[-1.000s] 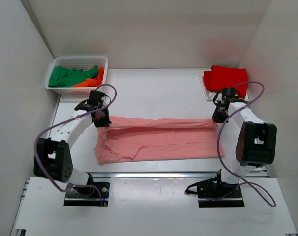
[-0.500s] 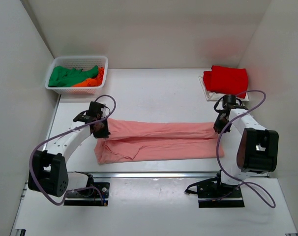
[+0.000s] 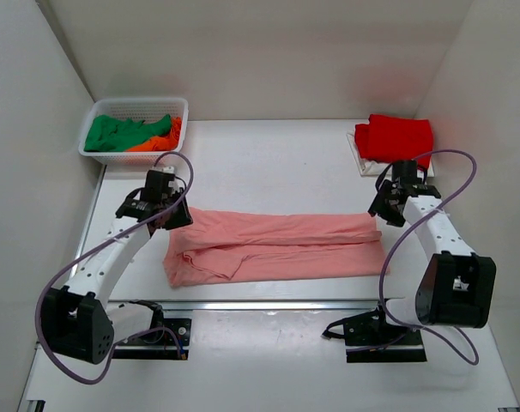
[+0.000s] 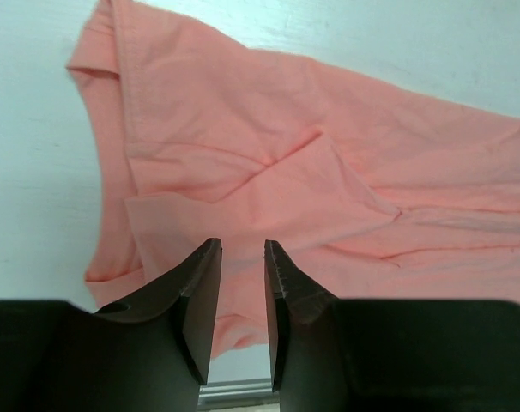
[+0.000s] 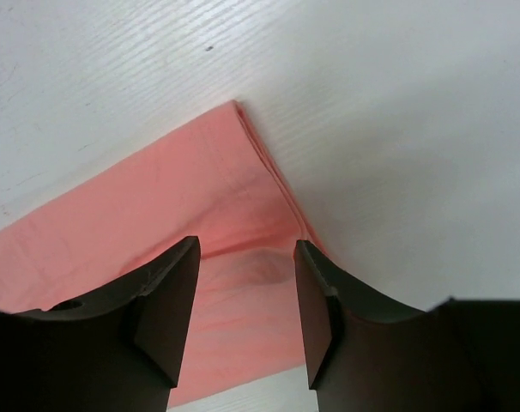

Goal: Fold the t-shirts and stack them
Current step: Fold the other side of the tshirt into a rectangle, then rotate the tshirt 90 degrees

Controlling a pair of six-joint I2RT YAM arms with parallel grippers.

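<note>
A salmon-pink t-shirt (image 3: 277, 245) lies folded into a long band across the table's middle. It fills the left wrist view (image 4: 311, 172), and its right end shows in the right wrist view (image 5: 157, 223). My left gripper (image 3: 175, 218) hovers over the band's left end, open (image 4: 243, 245) and holding nothing. Over the right end hangs my right gripper (image 3: 381, 212), also open (image 5: 247, 245) and empty. A folded bright red t-shirt (image 3: 396, 139) rests at the back right. The green t-shirt (image 3: 112, 134) and the orange t-shirt (image 3: 160, 142) lie in the basket.
A white mesh basket (image 3: 136, 102) stands at the back left corner. A white board (image 3: 360, 164) sticks out from under the red t-shirt. White walls close in the table on three sides. A metal rail (image 3: 286, 305) runs along the near edge.
Both grippers carried the pink shirt's far edge towards the near side, then opened, let go and rose off the cloth. The shirt now lies as a narrower band.
</note>
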